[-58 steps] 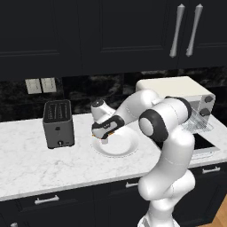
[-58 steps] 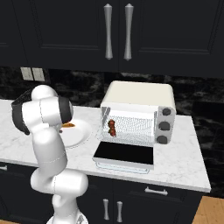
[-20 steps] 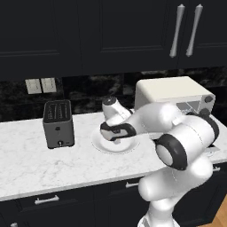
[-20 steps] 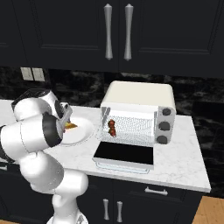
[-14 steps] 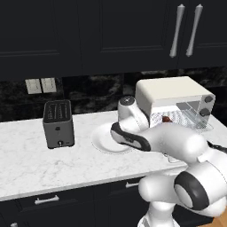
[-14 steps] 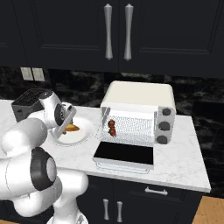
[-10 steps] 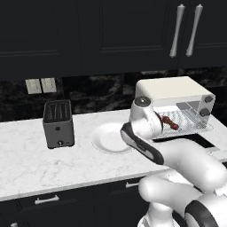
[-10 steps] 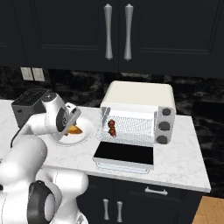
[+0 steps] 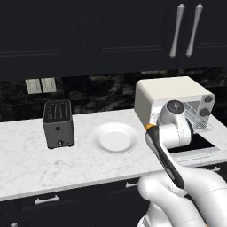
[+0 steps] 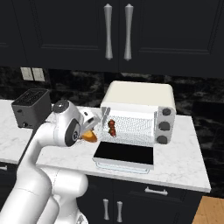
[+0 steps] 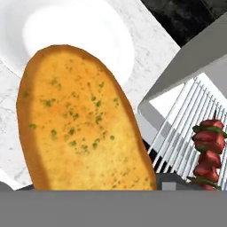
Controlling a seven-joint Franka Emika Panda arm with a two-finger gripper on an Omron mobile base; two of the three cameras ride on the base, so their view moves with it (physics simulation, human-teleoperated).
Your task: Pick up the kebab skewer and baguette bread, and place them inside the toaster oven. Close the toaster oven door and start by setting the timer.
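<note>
The kebab skewer (image 10: 112, 127) already lies on the wire rack (image 11: 188, 115) inside the toaster oven (image 10: 139, 111), seen at the centre of the right base view and at the lower right of the hand view, so the first half of the loading looks done. The baguette bread (image 11: 80, 119) fills the left and centre of the hand view, and in the right base view its orange end (image 10: 90, 136) pokes out at the claw (image 10: 92, 129), just left of the oven's open mouth; the claw is grasping the baguette bread, its jaws set wide around the loaf. The white plate (image 9: 115, 137), at the centre of the left base view, lies on the counter (image 9: 26, 162) with nothing on it, between the dark slot toaster (image 9: 57, 123) and the oven. The toaster oven door (image 10: 124, 154) hangs down flat in front of the cavity, fully open. What remains, as I judge it: carry the bread the last stretch onto the rack beside the skewer, let go, draw the arm clear, swing the door up shut, and turn the timer among the knobs (image 10: 165, 126) on the oven's right panel.
</note>
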